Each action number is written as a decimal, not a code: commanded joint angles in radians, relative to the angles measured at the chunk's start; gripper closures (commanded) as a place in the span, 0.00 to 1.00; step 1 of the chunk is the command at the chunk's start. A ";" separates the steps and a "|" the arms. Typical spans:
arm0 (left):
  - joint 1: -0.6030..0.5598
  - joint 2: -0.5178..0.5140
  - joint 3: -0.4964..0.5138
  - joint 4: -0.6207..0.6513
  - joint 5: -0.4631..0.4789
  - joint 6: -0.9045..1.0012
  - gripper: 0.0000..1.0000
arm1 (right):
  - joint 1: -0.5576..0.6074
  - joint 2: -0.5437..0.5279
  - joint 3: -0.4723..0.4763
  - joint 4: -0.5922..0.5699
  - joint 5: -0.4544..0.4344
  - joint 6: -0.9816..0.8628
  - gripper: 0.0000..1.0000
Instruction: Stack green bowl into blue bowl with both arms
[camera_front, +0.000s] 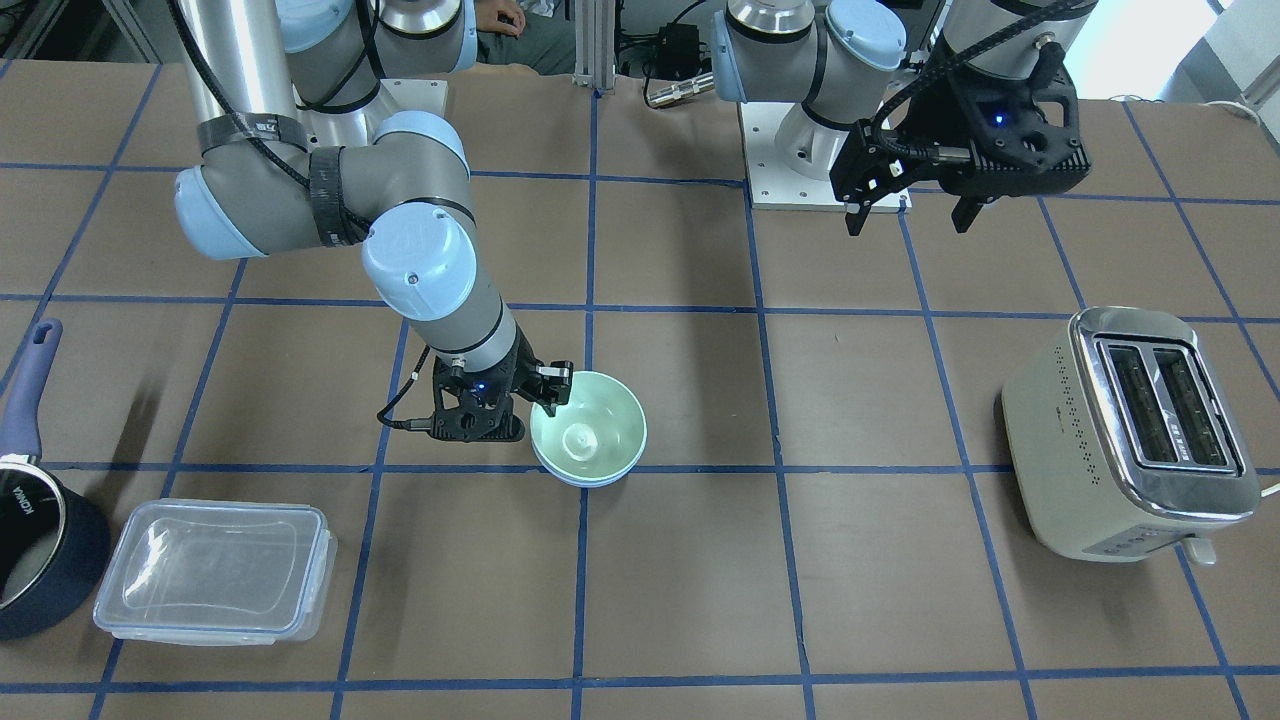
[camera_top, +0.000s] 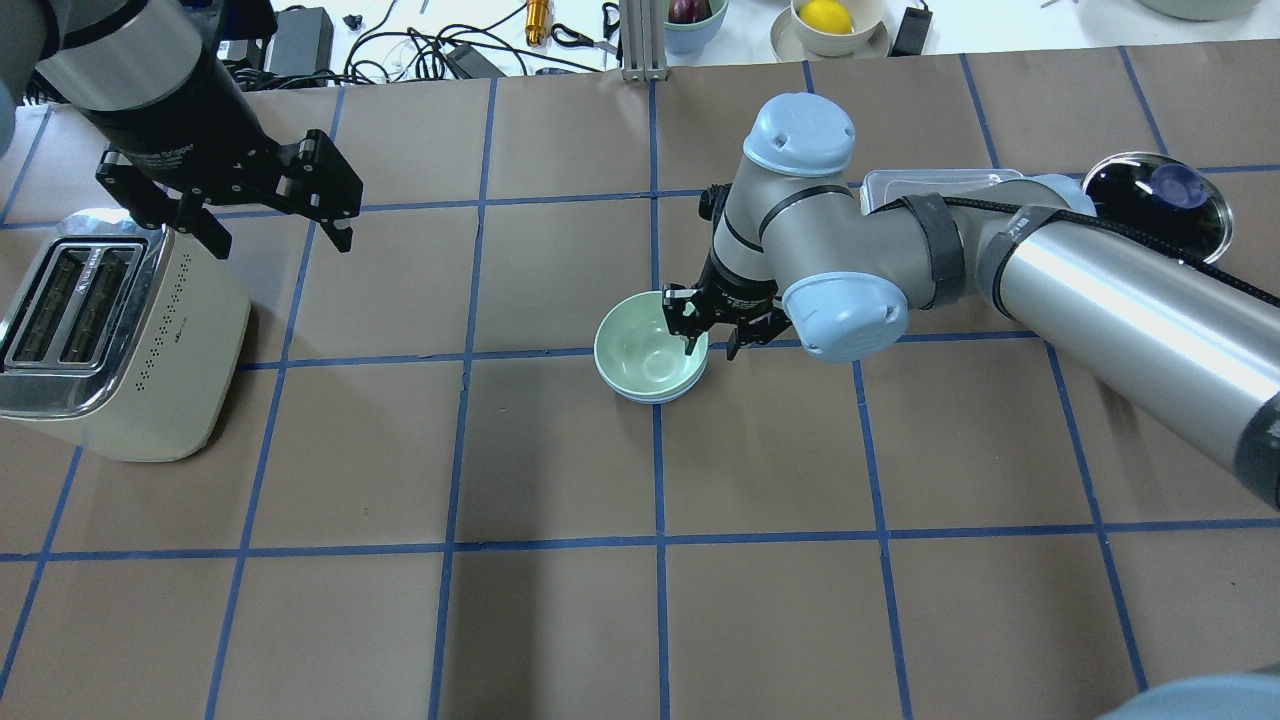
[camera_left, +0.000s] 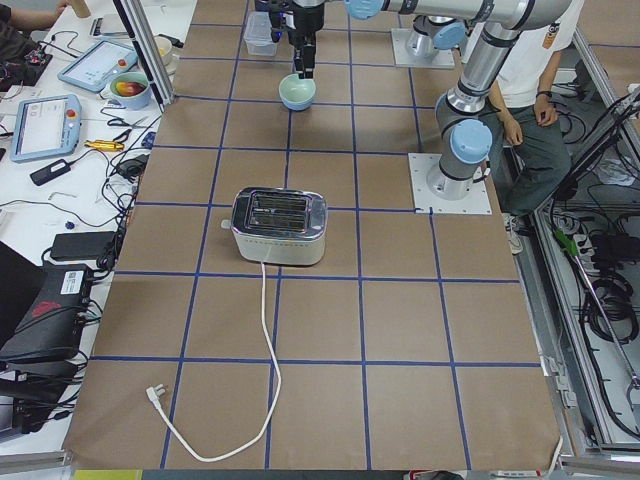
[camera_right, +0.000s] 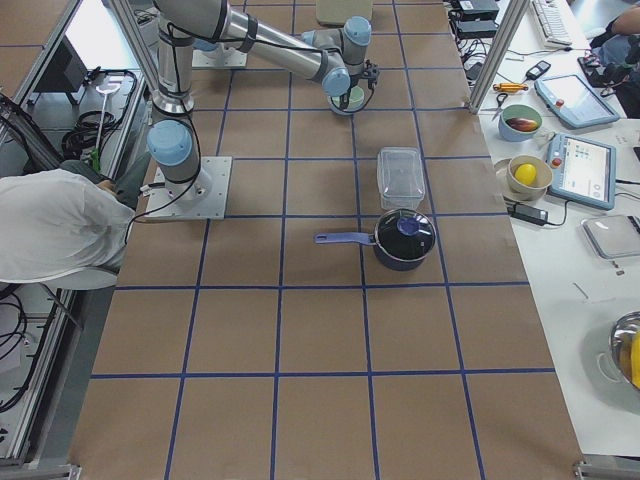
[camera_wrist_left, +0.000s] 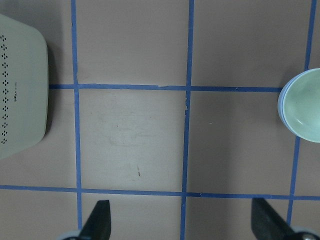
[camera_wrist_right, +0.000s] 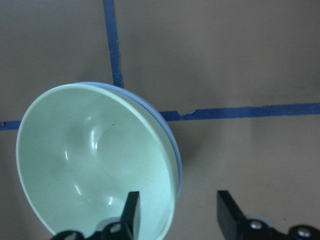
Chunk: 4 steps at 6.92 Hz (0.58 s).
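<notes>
The green bowl (camera_front: 588, 430) sits nested inside the blue bowl (camera_front: 590, 481) at the table's middle; only the blue rim shows beneath it. Both show in the overhead view, green (camera_top: 648, 345) over blue (camera_top: 655, 397), and in the right wrist view, green (camera_wrist_right: 95, 160) and blue (camera_wrist_right: 176, 155). My right gripper (camera_front: 552, 393) (camera_top: 711, 347) (camera_wrist_right: 179, 212) is open and straddles the bowls' rim, one finger inside the green bowl, one outside. My left gripper (camera_front: 910, 222) (camera_top: 283, 243) (camera_wrist_left: 182, 217) is open and empty, high above the table beside the toaster, far from the bowls.
A cream toaster (camera_front: 1130, 430) (camera_top: 110, 330) stands on the left arm's side. A dark navy saucepan (camera_front: 40, 540) and a clear lidded container (camera_front: 215, 570) sit on the right arm's side. Blue tape lines grid the brown table.
</notes>
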 joint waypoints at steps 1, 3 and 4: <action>0.000 0.000 -0.001 0.000 0.000 0.000 0.00 | -0.019 -0.068 -0.056 0.108 -0.074 -0.012 0.00; 0.000 0.000 -0.001 0.000 0.000 0.000 0.00 | -0.064 -0.135 -0.196 0.356 -0.159 -0.041 0.00; 0.000 0.000 -0.001 0.000 0.000 0.000 0.00 | -0.084 -0.138 -0.313 0.523 -0.158 -0.053 0.00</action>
